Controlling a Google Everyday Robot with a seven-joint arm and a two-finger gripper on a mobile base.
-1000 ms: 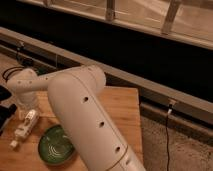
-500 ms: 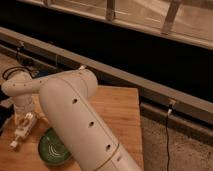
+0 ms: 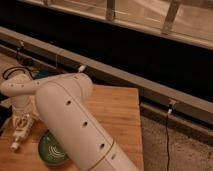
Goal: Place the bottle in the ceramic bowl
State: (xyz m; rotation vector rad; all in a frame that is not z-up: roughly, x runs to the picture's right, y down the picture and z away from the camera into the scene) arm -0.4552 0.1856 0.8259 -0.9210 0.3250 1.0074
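Far left: gripper point(image 3: 22, 121) pointing down over the near-left corner of a wooden table point(image 3: 120, 107), set right on top of the bottle point(image 3: 18, 135) – touching or almost touching it, though whether open or clamped on it cannot be told. Bottle white and slim, lying on its side on the wood, cap end toward the table's front-left edge, apparently not lifted. Just to the right, near the bottle but apart from it, the ceramic bowl point(image 3: 50, 150): dark green with pale swirl lines, right side hidden behind the bulky white arm point(image 3: 75, 120), nothing visible in the part that shows. Further right, bare wood, then a thin cable point(image 3: 167, 135) dropping to a speckled floor point(image 3: 185, 150). Judged from this, an early stage – reach to the bottle complete or nearly so, grasp unconfirmed. Left to do: securing the bottle, lifting it off the wood, a short carry rightward, and release inside the bowl.
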